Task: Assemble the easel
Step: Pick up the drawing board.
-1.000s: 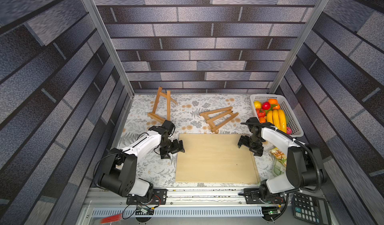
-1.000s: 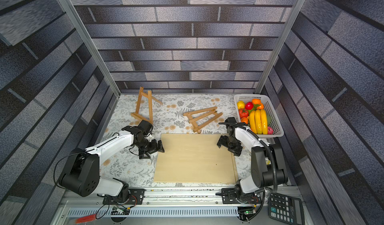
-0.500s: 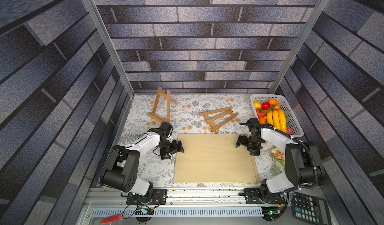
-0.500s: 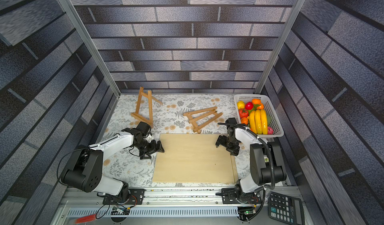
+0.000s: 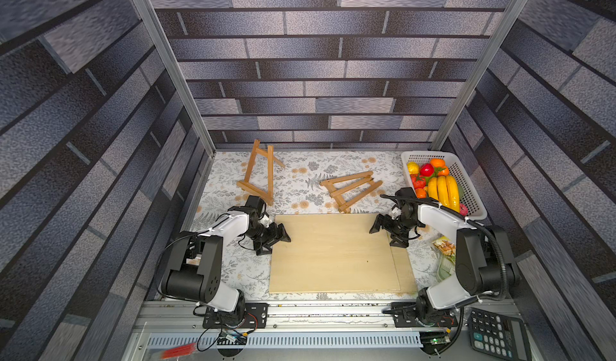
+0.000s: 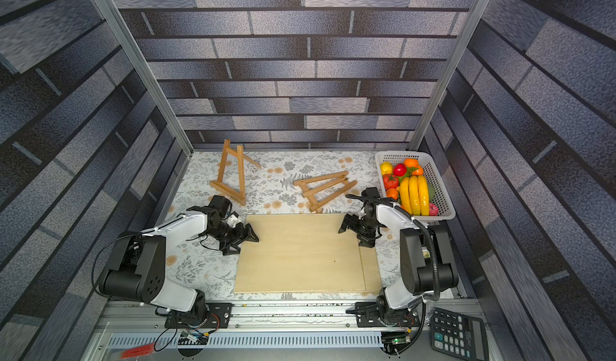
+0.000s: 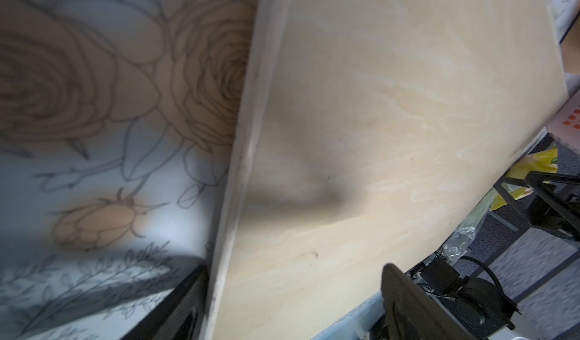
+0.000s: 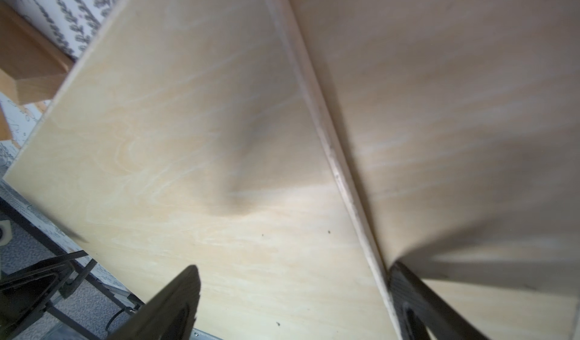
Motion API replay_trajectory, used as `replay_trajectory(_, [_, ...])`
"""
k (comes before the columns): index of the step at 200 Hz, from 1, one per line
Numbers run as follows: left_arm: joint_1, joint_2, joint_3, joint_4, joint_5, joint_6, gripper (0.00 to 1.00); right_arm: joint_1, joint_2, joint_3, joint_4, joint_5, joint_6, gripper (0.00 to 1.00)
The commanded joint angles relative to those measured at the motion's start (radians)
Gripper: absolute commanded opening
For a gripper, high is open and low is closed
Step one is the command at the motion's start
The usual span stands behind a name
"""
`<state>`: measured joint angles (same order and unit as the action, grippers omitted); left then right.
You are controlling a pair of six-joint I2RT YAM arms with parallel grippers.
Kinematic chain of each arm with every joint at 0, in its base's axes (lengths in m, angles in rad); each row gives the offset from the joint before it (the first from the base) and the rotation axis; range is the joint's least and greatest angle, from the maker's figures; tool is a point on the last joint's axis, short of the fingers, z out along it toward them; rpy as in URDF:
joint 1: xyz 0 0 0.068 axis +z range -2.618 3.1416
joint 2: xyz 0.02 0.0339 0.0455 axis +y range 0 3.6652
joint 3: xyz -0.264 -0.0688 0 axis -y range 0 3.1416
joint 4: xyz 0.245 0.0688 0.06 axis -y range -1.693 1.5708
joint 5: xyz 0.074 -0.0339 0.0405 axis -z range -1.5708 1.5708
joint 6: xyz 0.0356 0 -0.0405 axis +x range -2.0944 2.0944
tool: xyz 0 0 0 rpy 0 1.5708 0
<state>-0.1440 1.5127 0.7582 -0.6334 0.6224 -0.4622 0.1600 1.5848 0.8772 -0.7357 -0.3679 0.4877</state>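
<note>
While the pale rectangular plywood board [image 5: 333, 252] lies by the floral desk's [image 5: 300, 182] near edge, the left gripper [image 5: 276, 245] and right gripper [image 5: 383, 237] straddle its left and right edges, both released; the brown wooden easel [image 5: 269, 176] stands upright near the far-left corner.

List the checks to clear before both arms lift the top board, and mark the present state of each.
1. Left gripper jaws open: ok, wide apart at the top board's edge on its own side.
2. Right gripper jaws open: ok, wide apart at the opposite edge.
3. Top board gripped: not ok, neither gripper is closed on it.
4. A finger under the board's edge: cannot tell.
5. Top board separate from the lower board: ok, it lies offset, and a strip of the lower one shows.
6. Easels ready: standing easel is ok, upright near the back wall. Flat easel is not ok, lying down.
</note>
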Motion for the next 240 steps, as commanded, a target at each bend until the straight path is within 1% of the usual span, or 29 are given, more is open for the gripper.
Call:
replay_trajectory(1, [0.007,0.082,-0.056,0.151,0.131,0.034,0.87,0.032,0.165,-0.083,0.153,-0.179,-0.041,0.95])
replay_trajectory(27, [0.041,0.146,-0.07,0.186,0.185,0.043,0.88,0.032,0.21,-0.079,0.19,-0.208,-0.054,0.95])
replay_trajectory(42, [0.065,0.22,-0.077,0.228,0.259,0.041,0.87,0.032,0.248,-0.081,0.22,-0.234,-0.054,0.95])
replay_trajectory(47, [0.072,0.249,-0.074,0.231,0.267,0.049,0.87,0.032,0.261,-0.082,0.232,-0.248,-0.052,0.95])
replay_trajectory(51, [0.077,0.267,-0.069,0.227,0.298,0.058,0.86,0.031,0.27,-0.082,0.244,-0.258,-0.051,0.95])
replay_trajectory(63, [0.085,0.3,-0.054,0.194,0.319,0.105,0.85,0.032,0.297,-0.083,0.273,-0.284,-0.046,0.95])
replay_trajectory(86, [0.094,0.276,-0.013,0.097,0.334,0.197,0.83,0.032,0.331,-0.08,0.302,-0.31,-0.059,0.95])
replay_trajectory(113, [0.12,0.198,-0.037,0.13,0.372,0.156,0.79,0.032,0.352,-0.083,0.315,-0.319,-0.073,0.95])
replay_trajectory(124, [0.116,0.174,-0.036,0.124,0.37,0.148,0.75,0.032,0.359,-0.08,0.314,-0.319,-0.077,0.95])
replay_trajectory(142, [0.109,0.147,-0.022,0.102,0.374,0.145,0.71,0.032,0.368,-0.069,0.313,-0.321,-0.086,0.95])
replay_trajectory(155, [0.112,0.12,-0.012,0.087,0.373,0.147,0.62,0.032,0.376,-0.062,0.309,-0.324,-0.09,0.95])
replay_trajectory(162, [0.116,0.103,-0.007,0.079,0.376,0.144,0.61,0.032,0.378,-0.058,0.308,-0.327,-0.092,0.95])
replay_trajectory(167, [0.116,0.087,-0.006,0.078,0.377,0.142,0.56,0.032,0.381,-0.056,0.308,-0.328,-0.092,0.95])
replay_trajectory(174, [0.119,0.065,-0.004,0.071,0.374,0.136,0.44,0.032,0.383,-0.051,0.304,-0.327,-0.094,0.95])
replay_trajectory(177, [0.121,0.056,-0.004,0.067,0.374,0.136,0.41,0.033,0.383,-0.048,0.301,-0.327,-0.096,0.95])
replay_trajectory(217, [0.133,-0.048,0.007,0.049,0.393,0.116,0.4,0.032,0.377,-0.029,0.288,-0.342,-0.105,0.95])
replay_trajectory(229, [0.133,-0.069,0.017,0.043,0.401,0.11,0.35,0.033,0.375,-0.026,0.288,-0.347,-0.107,0.95])
replay_trajectory(240, [0.133,-0.085,0.025,0.034,0.41,0.106,0.26,0.032,0.375,-0.024,0.286,-0.353,-0.108,0.95])
